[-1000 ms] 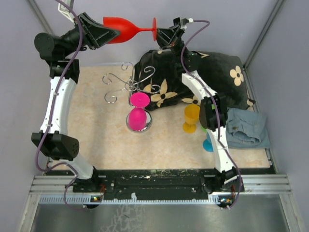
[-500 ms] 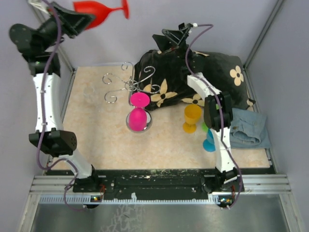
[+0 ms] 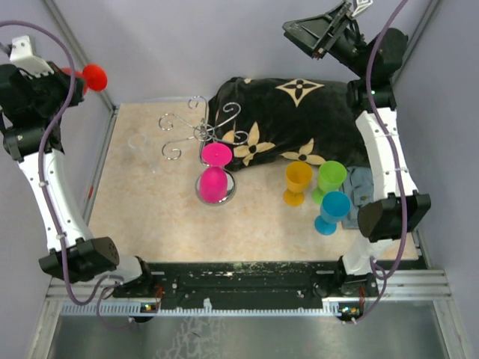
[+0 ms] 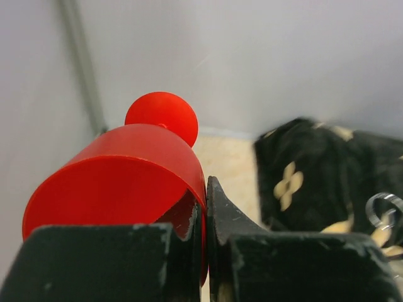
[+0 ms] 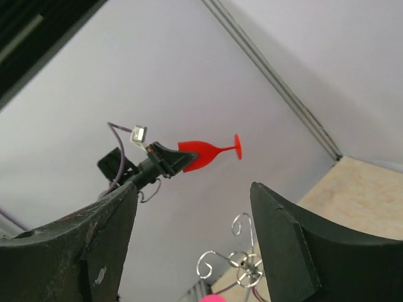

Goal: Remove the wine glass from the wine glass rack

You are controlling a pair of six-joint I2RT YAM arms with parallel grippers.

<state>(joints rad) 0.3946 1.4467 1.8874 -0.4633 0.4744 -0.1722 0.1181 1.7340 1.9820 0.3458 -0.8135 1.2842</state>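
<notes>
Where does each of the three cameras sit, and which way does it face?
Top external: above and behind, looking down on the table; left arm and right arm show.
Left wrist: on the left arm, facing along the left gripper, shut on the red wine glass.
Right wrist: raised, facing across past the open right gripper toward the left gripper.
Both wrist views show the red wine glass and wine glass rack.
</notes>
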